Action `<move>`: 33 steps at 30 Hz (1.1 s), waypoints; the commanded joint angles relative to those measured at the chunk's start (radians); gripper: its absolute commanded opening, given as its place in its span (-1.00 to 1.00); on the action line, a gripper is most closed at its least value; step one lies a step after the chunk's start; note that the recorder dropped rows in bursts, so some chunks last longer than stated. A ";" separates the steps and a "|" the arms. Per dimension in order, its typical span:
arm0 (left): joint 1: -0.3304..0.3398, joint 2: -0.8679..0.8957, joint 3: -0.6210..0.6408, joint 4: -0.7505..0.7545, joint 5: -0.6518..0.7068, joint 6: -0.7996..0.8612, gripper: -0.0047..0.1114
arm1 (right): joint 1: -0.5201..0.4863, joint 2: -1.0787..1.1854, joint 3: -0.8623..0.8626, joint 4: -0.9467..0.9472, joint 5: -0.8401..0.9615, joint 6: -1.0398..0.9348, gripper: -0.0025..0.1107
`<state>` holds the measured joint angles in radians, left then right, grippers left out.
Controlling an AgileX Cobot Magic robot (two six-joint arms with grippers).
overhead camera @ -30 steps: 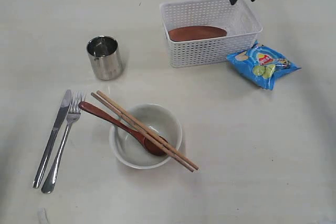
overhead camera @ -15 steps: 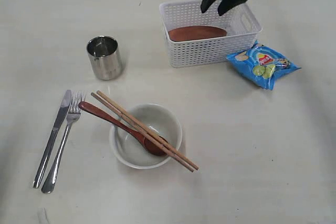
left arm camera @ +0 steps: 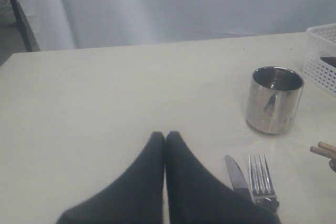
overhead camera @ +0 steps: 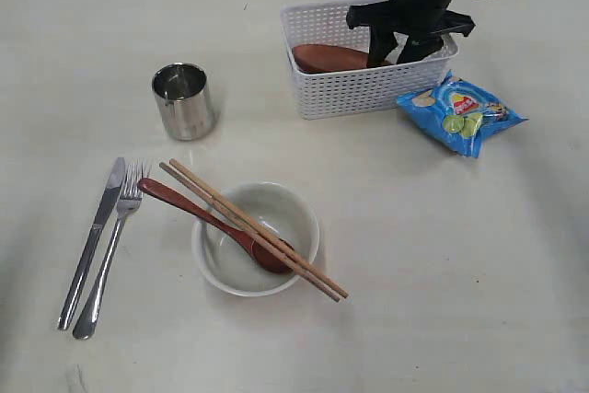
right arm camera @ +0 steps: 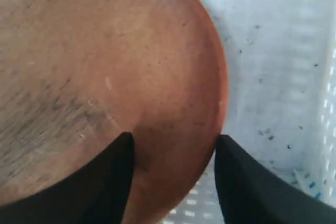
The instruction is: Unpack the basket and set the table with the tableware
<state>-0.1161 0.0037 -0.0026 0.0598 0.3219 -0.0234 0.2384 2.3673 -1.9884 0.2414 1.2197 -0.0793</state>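
The table is broad and bare across its near right, which leaves room to set a piece down there. At its far right stands the basket, and the last piece of tableware in it, the reddish-brown plate, lies on its floor toward the left end. The right gripper is down inside the basket with its jaws about half open and holding nothing. One finger is over the plate's face and the other just outside its right rim, so the rim sits between them. The basket's right wall is near the outer finger, so I judge straight up the free way out. The left gripper, pressed shut and empty, hangs well apart, near the knife.
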 commanded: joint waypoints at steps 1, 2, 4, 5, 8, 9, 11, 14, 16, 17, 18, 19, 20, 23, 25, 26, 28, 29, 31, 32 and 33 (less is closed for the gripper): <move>0.002 -0.004 0.003 -0.008 -0.002 0.001 -0.92 | -0.008 0.012 0.001 0.057 0.001 -0.018 -0.14; 0.002 -0.004 0.003 -0.008 -0.002 0.001 -0.92 | -0.008 0.012 0.001 0.069 0.001 -0.021 -0.14; 0.002 -0.004 0.003 -0.008 -0.002 0.001 -0.92 | -0.013 0.012 0.001 0.107 0.001 -0.040 -0.14; 0.002 -0.004 0.003 -0.008 -0.002 0.001 -0.92 | -0.016 0.014 0.001 0.131 0.001 -0.052 -0.14; 0.002 -0.004 0.003 -0.008 -0.002 0.001 -0.92 | -0.025 0.028 0.001 0.192 0.001 -0.070 -0.14; 0.002 -0.004 0.003 -0.008 -0.002 0.001 -0.92 | -0.028 0.037 0.001 0.218 0.001 -0.075 -0.14; 0.002 -0.004 0.003 -0.008 -0.002 0.001 -0.92 | -0.040 0.054 0.001 0.262 0.001 -0.081 -0.14; 0.002 -0.004 0.003 -0.008 -0.002 0.001 -0.92 | -0.060 0.064 0.001 0.336 0.001 -0.111 -0.14; 0.002 -0.004 0.003 -0.008 -0.002 0.001 -0.92 | -0.073 0.060 0.001 0.383 0.001 -0.138 -0.14; 0.002 -0.004 0.003 -0.008 -0.002 0.001 -0.92 | -0.077 0.058 0.001 0.405 0.001 -0.147 -0.14; 0.002 -0.004 0.003 -0.008 -0.002 0.001 -0.92 | -0.081 0.058 0.001 0.423 0.001 -0.154 -0.15; 0.002 -0.004 0.003 -0.008 -0.002 0.001 -0.92 | -0.084 0.055 0.001 0.437 0.001 -0.164 -0.17; 0.002 -0.004 0.003 -0.008 -0.002 0.001 -0.92 | -0.086 0.053 0.001 0.442 0.001 -0.175 -0.23; 0.002 -0.004 0.003 -0.008 -0.002 0.001 -0.92 | -0.086 0.047 0.001 0.433 0.001 -0.194 -0.58; 0.002 -0.004 0.003 -0.008 -0.002 0.001 -0.92 | -0.086 0.047 0.001 0.433 0.001 -0.204 -0.87; 0.002 -0.004 0.003 -0.008 -0.002 0.001 -0.92 | -0.086 0.047 0.001 0.433 0.001 -0.213 -0.96; 0.002 -0.004 0.003 -0.008 -0.002 0.001 -0.92 | -0.086 0.046 0.001 0.433 0.001 -0.222 -0.96; 0.002 -0.004 0.003 -0.008 -0.002 0.001 -0.92 | -0.086 0.042 0.001 0.433 0.001 -0.225 -0.96; 0.002 -0.004 0.003 -0.008 -0.002 0.001 -0.92 | -0.086 0.033 0.001 0.433 0.001 -0.232 -0.96; 0.002 -0.004 0.003 -0.008 -0.002 0.001 -0.92 | -0.086 0.027 0.001 0.431 0.001 -0.235 -0.96; 0.002 -0.004 0.003 -0.008 -0.002 0.001 -0.92 | -0.086 0.020 0.001 0.431 0.001 -0.235 -0.96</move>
<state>-0.1161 0.0037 -0.0026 0.0598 0.3219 -0.0234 0.1575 2.4149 -1.9880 0.6712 1.2143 -0.2934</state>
